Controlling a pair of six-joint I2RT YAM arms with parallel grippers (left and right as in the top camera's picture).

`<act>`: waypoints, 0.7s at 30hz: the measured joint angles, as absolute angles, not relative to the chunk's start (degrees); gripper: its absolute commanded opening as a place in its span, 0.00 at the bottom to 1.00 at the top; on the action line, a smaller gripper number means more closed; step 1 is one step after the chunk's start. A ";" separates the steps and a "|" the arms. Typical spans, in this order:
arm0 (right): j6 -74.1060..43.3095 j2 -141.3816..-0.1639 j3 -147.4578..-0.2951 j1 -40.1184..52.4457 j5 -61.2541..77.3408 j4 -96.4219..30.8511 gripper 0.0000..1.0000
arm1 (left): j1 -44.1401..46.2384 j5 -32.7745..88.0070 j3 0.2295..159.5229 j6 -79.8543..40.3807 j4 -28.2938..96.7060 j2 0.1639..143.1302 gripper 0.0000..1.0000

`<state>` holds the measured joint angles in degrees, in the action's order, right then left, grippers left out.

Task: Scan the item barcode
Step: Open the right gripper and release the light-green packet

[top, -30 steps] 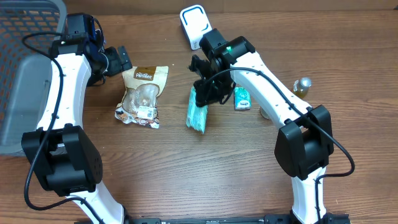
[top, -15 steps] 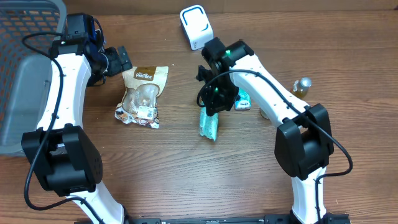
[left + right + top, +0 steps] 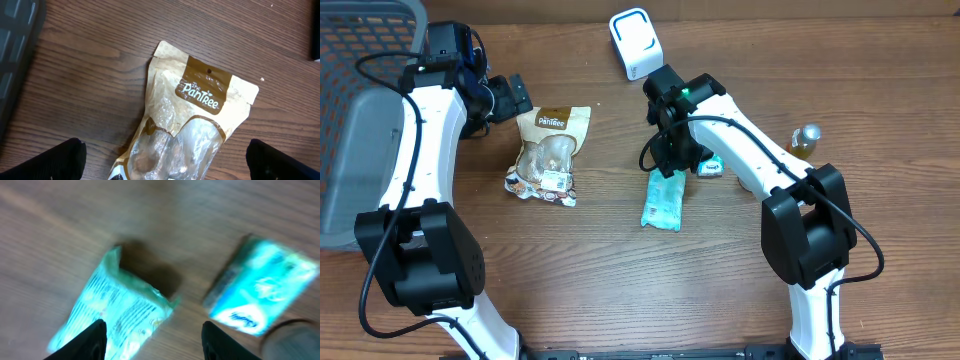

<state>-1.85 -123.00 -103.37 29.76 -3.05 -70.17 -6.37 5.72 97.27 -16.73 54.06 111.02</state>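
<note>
A teal packet (image 3: 663, 200) lies flat on the wooden table, its printed side up in the right wrist view (image 3: 115, 315). My right gripper (image 3: 671, 158) hovers just behind its far end, open (image 3: 157, 342), with the packet's end below the left finger and not gripped. The white scanner (image 3: 633, 42) with a blue outline stands at the back of the table. My left gripper (image 3: 510, 97) is wide open (image 3: 165, 160) above a Pantree snack bag (image 3: 195, 125), holding nothing.
The Pantree bag (image 3: 550, 152) lies left of centre. A small teal pack (image 3: 711, 166) sits by the right arm, also blurred in the right wrist view (image 3: 265, 287). A small bottle (image 3: 806, 138) stands at the right. A grey basket (image 3: 360, 150) fills the left edge.
My right gripper carried the teal packet to the right and down, then opened and let it go; the packet now lies flat. The left arm has not moved.
</note>
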 measured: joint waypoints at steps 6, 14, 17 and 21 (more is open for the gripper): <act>-10.50 -123.00 -103.37 29.78 -0.78 -67.07 0.46 | -6.37 5.72 97.27 -16.75 54.06 111.02 1.00; -18.76 -123.00 -100.12 32.42 5.37 -65.30 0.44 | -6.37 5.72 97.27 -16.73 54.04 111.02 1.00; -20.03 -123.00 -97.78 34.63 6.13 -63.02 0.44 | -6.37 5.72 97.27 -16.73 54.06 111.02 1.00; -22.26 -123.00 -94.78 37.54 6.66 -59.86 0.43 | -6.37 5.72 97.27 -16.73 54.04 111.02 1.00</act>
